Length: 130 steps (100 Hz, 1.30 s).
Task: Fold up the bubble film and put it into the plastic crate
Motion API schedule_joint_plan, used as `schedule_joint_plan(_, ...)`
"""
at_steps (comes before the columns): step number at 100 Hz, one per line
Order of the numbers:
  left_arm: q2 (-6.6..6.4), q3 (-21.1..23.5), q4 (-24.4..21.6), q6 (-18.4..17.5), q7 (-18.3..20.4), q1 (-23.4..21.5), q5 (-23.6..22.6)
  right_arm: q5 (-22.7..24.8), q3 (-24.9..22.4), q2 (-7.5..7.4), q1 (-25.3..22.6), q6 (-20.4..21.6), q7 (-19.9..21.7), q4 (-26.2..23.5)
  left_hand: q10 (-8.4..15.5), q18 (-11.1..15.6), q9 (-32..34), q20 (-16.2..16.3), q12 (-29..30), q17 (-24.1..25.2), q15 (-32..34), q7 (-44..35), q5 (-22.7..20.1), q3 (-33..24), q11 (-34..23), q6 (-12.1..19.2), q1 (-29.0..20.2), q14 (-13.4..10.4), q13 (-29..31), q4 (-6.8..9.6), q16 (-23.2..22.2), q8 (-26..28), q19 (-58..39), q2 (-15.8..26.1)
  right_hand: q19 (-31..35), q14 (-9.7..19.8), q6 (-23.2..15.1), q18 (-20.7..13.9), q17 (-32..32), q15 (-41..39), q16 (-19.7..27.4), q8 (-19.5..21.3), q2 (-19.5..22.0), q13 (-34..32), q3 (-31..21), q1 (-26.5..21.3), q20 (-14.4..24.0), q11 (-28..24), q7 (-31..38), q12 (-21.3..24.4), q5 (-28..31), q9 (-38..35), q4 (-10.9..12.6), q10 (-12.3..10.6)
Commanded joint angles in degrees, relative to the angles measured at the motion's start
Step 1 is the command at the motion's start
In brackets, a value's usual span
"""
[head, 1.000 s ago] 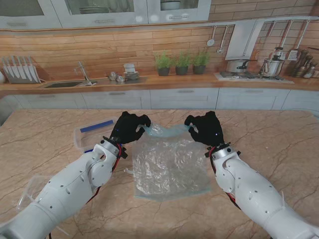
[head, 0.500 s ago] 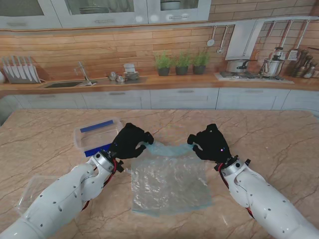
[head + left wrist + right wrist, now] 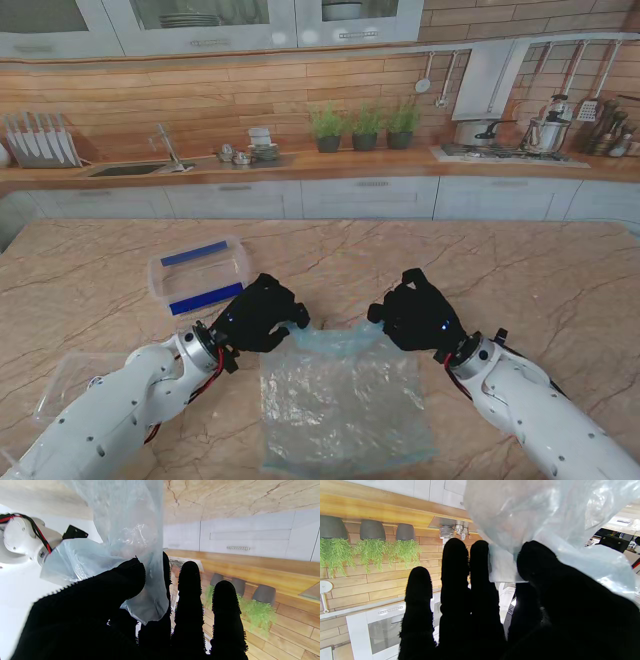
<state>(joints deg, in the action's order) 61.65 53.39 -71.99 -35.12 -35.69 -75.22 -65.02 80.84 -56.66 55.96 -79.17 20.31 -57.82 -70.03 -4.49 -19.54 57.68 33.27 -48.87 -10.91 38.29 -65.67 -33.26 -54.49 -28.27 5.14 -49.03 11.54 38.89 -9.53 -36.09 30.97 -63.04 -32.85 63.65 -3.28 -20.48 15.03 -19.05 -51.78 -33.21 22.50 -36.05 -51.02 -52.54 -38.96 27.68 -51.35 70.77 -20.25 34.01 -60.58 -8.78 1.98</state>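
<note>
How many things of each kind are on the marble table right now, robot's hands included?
Bubble film: 1
Plastic crate with blue strips: 1
Clear tray or lid at the near left edge: 1
Black-gloved hands: 2, left hand and right hand, each pinching a far corner of the film
Total: 5
</note>
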Motion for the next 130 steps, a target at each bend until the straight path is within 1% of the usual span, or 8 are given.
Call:
schedule_joint_plan(1,-0.64,-0.23,-0.43,0.32,-1.41,-0.81,-0.57,0.57,-0.48,-0.60,-0.92,0.22,-0.95,-1.16,1.57,1.13,-0.03,-0.69,-0.74,0.42,-0.80,-2.57,1.92,-1.84,0.07,1.59,1.06,-1.30,-0.57,-1.67,0.44,1.19,0.44,-2.50,1.65,1.05,-1.53,-0.63,0.54,-1.34,-0.89,0.83,-1.06,2.05,-2.26,0.64,-1.30,-1.82,3.03,-0.70,-1.11,0.60,0.16,0.72)
schedule_joint_plan(16,-1.00,0.71,-2.08,1.03,-3.79,-1.91,-2.36,2.80,-2.79,-1.07,-2.38,-0.50,-3.35,-3.65,1.51,1.18,-0.72,-0.75,-1.21,0.28,-0.62,-2.76,2.53,-1.72,-0.24,1.30,0.87,-1.23,-1.05,-1.63,0.18,1.76,0.54,-2.04,1.84,0.91,-1.38,-0.57,0.65,-1.72,-1.02,1.12,-0.67,2.34,-2.25,0.55,-1.31,-2.31,3.06,-0.79,-1.45,0.94,0.04,0.90)
schedule_joint_plan(29,-1.29,1.67,-3.73,1.92,-5.93,-2.43,-4.01,3.90,-4.44,-1.16,-3.25,-1.28,-5.31,-5.27,1.48,1.28,-1.01,-0.87,-1.36,0.03,-0.44,-2.79,2.93,-1.41,-0.44,1.23,0.83,-1.11,-1.22,-1.49,0.03,2.05,0.72,-1.65,2.12,0.59,-1.01,-0.50,1.06,-2.13,-1.13,1.63,0.17,3.03,-1.96,0.30,-1.36,-2.89,3.24,-0.98,-2.19,1.88,0.03,1.25)
schedule_joint_plan(57,-2.06,1.74,-4.87,3.76,-10.61,-1.86,-7.28,4.38,-6.25,-0.84,-4.11,-4.05,-8.54,-6.26,1.69,1.76,-1.71,-1.07,-1.41,-0.51,-0.29,-2.90,3.79,-0.41,-0.69,1.26,0.59,-1.35,-1.63,-1.39,-0.05,2.40,0.94,-0.81,2.85,-0.03,-0.64,-0.06,2.35,-3.08,-1.10,3.50,2.62,5.36,-0.25,-0.69,-1.73,-4.15,3.65,-1.40,-4.57,4.56,0.50,2.38)
schedule_joint_plan(78,-2.65,2.23,-5.74,4.81,-11.55,-1.29,-9.18,4.34,-6.98,-0.59,-4.13,-5.30,-10.42,-6.36,1.89,1.86,-1.96,-1.14,-1.39,-0.59,-0.29,-2.91,4.15,0.21,-0.84,1.38,0.45,-1.42,-1.75,-1.24,-0.01,2.52,1.00,-0.33,2.98,-0.23,-0.50,-0.12,2.82,-3.27,-1.03,4.18,3.29,6.22,0.29,-0.95,-1.85,-4.39,3.80,-1.56,-5.34,5.56,0.62,2.71)
schedule_joint_plan(98,-2.48,2.23,-5.96,5.53,-12.83,0.00,-9.39,3.87,-7.09,-0.20,-3.48,-6.15,-12.09,-6.19,1.97,2.32,-2.43,-1.21,-1.47,-0.75,-0.30,-2.86,4.74,1.09,-0.93,1.35,0.24,-1.71,-1.92,-1.08,0.01,2.76,1.03,0.37,3.14,-0.28,-0.50,-0.08,3.17,-3.35,-0.94,4.53,3.76,6.82,0.57,-1.02,-1.92,-4.47,3.86,-1.65,-5.80,6.23,0.79,2.93)
schedule_joint_plan(110,-1.92,1.88,-6.36,4.54,-12.85,0.87,-8.43,3.34,-6.97,0.11,-2.74,-6.42,-13.11,-5.93,1.81,2.71,-2.97,-1.18,-1.80,-0.62,-0.06,-3.09,5.16,1.42,-1.30,1.08,-0.13,-1.47,-2.41,-0.79,-0.14,3.07,0.91,0.56,3.16,-0.30,-0.31,-0.16,3.29,-3.32,-0.86,4.65,3.98,7.09,0.78,-1.03,-1.98,-4.48,3.83,-1.67,-6.14,6.51,0.88,2.91)
schedule_joint_plan(130,-2.47,0.02,-6.80,5.02,-14.57,3.42,-10.38,3.03,-7.47,0.38,-1.94,-6.84,-14.46,-5.76,2.28,3.14,-3.42,-1.08,-1.58,-0.84,0.15,-3.23,5.90,2.28,-1.52,1.26,-0.15,-1.79,-2.65,-0.70,-0.15,3.12,0.58,1.29,3.19,-0.22,-0.33,-0.32,3.54,-3.28,-0.74,4.86,4.31,7.64,1.14,-1.07,-2.07,-4.52,3.93,-1.76,-6.52,7.12,0.99,2.95)
